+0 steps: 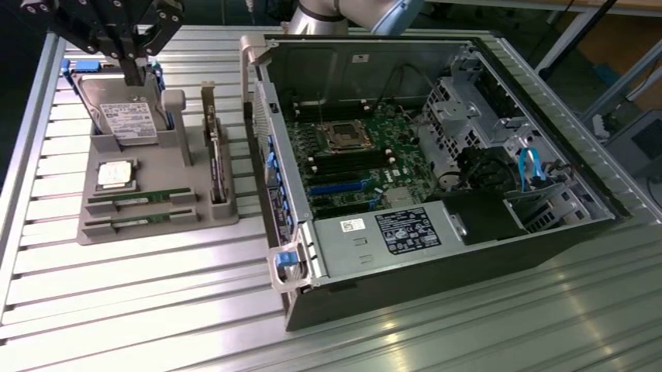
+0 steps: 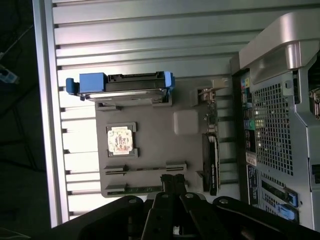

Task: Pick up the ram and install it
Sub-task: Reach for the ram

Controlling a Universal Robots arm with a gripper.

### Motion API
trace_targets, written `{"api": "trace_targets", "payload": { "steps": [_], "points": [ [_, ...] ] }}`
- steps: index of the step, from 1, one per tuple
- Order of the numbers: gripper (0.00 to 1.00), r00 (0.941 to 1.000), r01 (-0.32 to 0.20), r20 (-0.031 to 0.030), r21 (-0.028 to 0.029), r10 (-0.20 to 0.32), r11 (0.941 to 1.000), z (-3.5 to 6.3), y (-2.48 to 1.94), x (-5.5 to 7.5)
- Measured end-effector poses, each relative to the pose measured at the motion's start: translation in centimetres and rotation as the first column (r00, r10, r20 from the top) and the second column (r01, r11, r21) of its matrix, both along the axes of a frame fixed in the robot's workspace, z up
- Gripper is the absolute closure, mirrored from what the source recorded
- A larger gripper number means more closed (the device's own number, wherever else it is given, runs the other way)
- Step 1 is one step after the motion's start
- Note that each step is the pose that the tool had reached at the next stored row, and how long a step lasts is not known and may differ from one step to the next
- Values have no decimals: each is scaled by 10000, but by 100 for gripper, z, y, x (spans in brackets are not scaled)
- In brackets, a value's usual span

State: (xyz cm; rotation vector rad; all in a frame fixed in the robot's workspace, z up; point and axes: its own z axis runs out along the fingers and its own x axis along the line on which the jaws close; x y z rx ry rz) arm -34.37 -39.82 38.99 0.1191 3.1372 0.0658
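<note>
Two ram sticks sit in parallel slots at the near end of the single grey tray [image 1: 166, 182]: the nearer ram stick [image 1: 139, 222] and the farther ram stick [image 1: 139, 200], close together but not touching. The tray also carries one hard drive [image 1: 129, 116] propped at its far end, one processor chip [image 1: 116, 174] in the middle, and one card [image 1: 215, 147] standing on edge along its right side. The gripper [image 1: 136, 77] hangs high over the tray, well apart from both sticks; its fingers [image 2: 167, 182] are pressed together with nothing between them. One open computer case [image 1: 435, 155] stands on the exterior view's right, just beside the tray with a narrow strip of the slatted table [image 1: 124, 310] between them. The table lies bare on the tray's near side.
</note>
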Motion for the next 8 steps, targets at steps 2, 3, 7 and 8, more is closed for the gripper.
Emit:
{"api": "trace_targets", "payload": {
  "steps": [2,3,7,8],
  "points": [
    [90,10000,0,0,0,0,10000,-2,0,-44],
    [90,10000,0,1,1,0,10000,-4,0,-66],
    [90,10000,-1,1,1,1,10000,-5,0,-112],
    [90,10000,0,1,1,0,10000,-5,0,-112]
  ]
}}
